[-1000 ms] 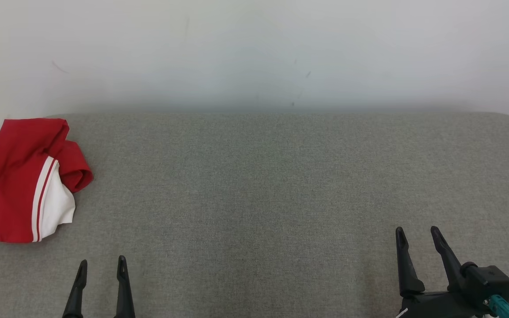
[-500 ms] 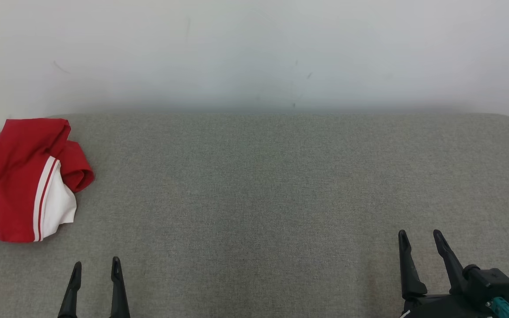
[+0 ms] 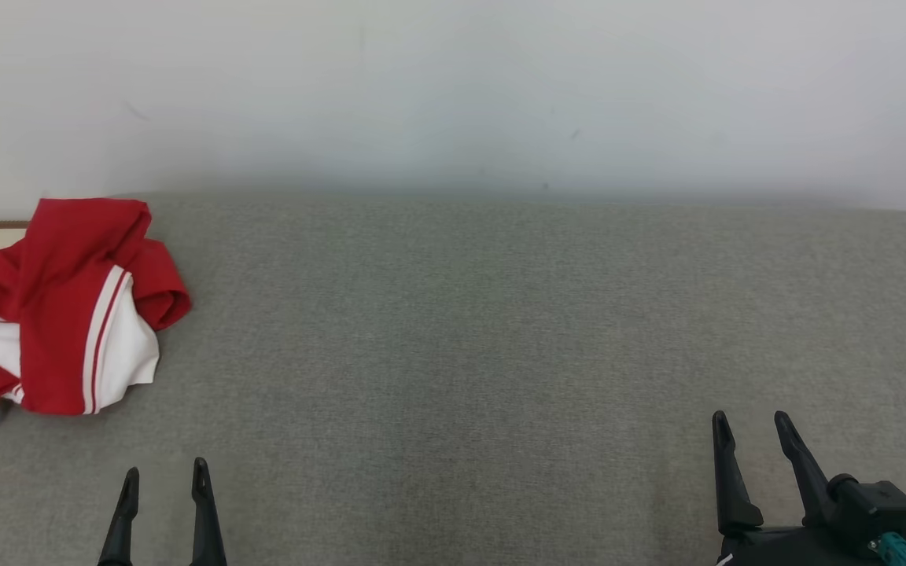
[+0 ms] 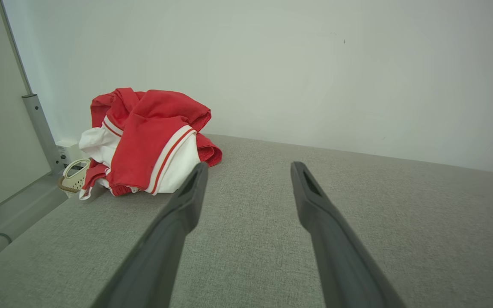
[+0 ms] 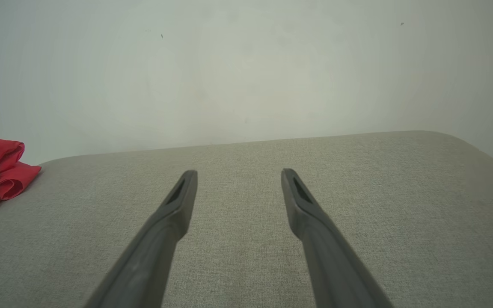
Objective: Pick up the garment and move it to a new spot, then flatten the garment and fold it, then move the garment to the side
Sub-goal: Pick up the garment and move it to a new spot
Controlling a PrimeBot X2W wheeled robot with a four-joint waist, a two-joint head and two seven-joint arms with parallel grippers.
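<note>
Spanning the room, grey fabric surface [image 3: 500, 330] meets white wall [image 3: 453, 86].

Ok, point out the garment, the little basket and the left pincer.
garment [image 3: 56, 330]: head view, red panel.
basket [image 4: 76, 183]: left wrist view, its pale wall.
left pincer [image 3: 166, 467]: head view, midway between fingertips.

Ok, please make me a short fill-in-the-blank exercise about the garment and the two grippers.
1. The garment is red and ____.
2. It lies crumpled on the grey surface, at the robot's ____ side.
3. The left gripper and the right gripper are both ____ and hold nothing.

Missing words: white; left; open
</note>
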